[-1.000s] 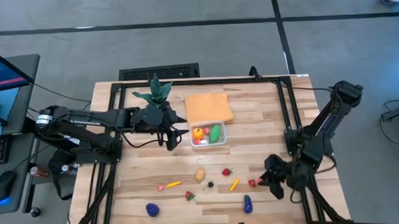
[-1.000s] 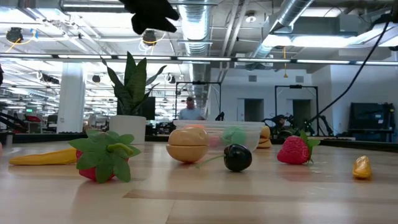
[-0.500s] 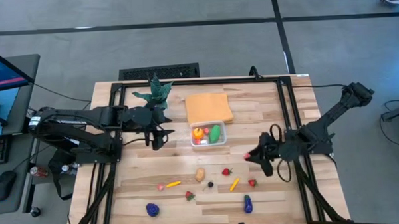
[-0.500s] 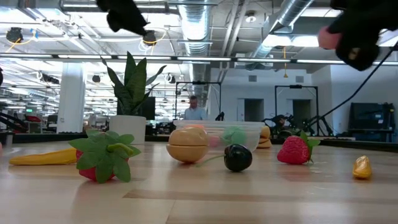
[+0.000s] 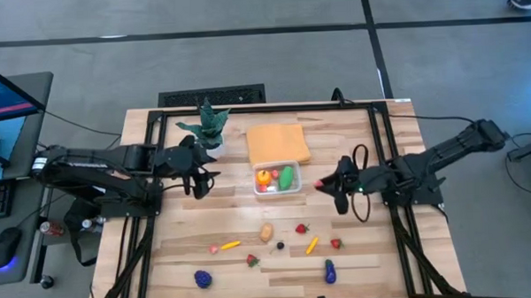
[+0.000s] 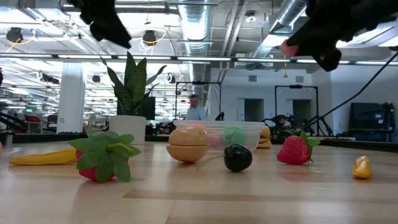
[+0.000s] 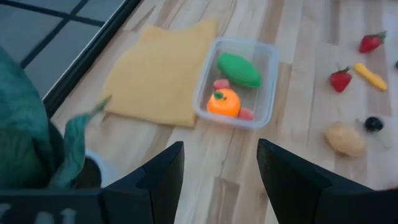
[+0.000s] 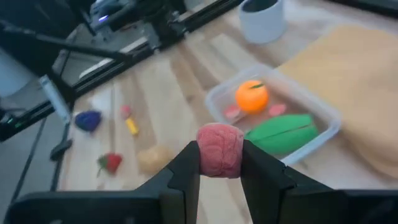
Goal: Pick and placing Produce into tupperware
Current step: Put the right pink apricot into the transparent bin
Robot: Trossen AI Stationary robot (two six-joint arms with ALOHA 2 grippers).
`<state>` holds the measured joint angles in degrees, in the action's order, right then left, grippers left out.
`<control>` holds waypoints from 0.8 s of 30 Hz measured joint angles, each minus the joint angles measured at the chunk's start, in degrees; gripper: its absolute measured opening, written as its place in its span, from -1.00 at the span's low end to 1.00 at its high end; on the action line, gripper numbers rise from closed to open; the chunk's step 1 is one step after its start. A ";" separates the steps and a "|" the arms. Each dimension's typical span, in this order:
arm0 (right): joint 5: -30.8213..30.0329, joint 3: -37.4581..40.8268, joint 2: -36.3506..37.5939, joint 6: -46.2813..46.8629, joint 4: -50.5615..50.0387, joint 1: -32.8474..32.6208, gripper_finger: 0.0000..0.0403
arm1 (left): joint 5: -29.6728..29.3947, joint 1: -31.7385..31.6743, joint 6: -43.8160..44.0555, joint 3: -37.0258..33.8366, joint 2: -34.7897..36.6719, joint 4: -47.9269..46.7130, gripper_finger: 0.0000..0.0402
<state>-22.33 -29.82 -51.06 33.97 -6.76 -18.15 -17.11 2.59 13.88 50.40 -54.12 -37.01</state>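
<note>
The right gripper (image 8: 219, 163) is clamped on a small pink fruit (image 8: 219, 150), just short of the tupperware (image 5: 278, 179). Released early, it would likely strike the rim and roll off. The left gripper (image 7: 219, 171) hangs part-open, holding nothing, beside the potted plant (image 5: 205, 124).

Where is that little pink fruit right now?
The pink fruit is pinched in the right gripper, held in the air just right of the clear container, seen from above.

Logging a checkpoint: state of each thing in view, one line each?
left claw: open, empty, beside the potted plant
right claw: shut on pink toy, in the air right of the tupperware
tupperware: lidless, holding an orange, a green piece and small red bits
orange cloth: flat, touching the tupperware's far side
strawberry: on the table, not yet picked
</note>
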 joint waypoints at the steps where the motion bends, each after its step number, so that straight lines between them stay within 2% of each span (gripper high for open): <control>1: 0.00 0.00 -0.01 -0.36 0.04 1.02 -0.54 | -0.32 0.00 0.34 -0.88 0.32 0.27 -0.03; 5: 0.09 0.00 -1.28 -1.82 2.12 4.66 -0.54 | -1.13 0.00 1.90 -4.51 1.66 2.94 -0.03; 8: 3.25 -0.02 -3.53 -3.81 5.93 7.06 -0.54 | -1.24 0.00 3.14 -7.27 2.28 4.94 -0.03; 12: 8.31 0.02 -8.68 -4.18 10.88 9.90 -0.54 | -1.29 -0.02 4.43 -10.00 2.57 7.71 -0.03; 17: 11.24 0.02 -15.79 -4.52 18.02 12.60 -0.54 | -1.18 0.00 5.83 -12.07 2.57 8.90 -0.03; 21: 14.55 -0.10 -21.88 -4.59 24.21 14.90 -0.54 | -1.17 0.00 5.89 -12.38 2.57 9.31 -0.03; 24: 17.01 -1.85 -26.71 -4.68 25.20 16.22 -0.54 | -1.20 0.00 5.83 -12.38 2.55 9.33 -0.03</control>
<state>-5.32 -31.68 -77.77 29.29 18.44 -1.93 -18.31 2.59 19.71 38.02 -51.57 -27.69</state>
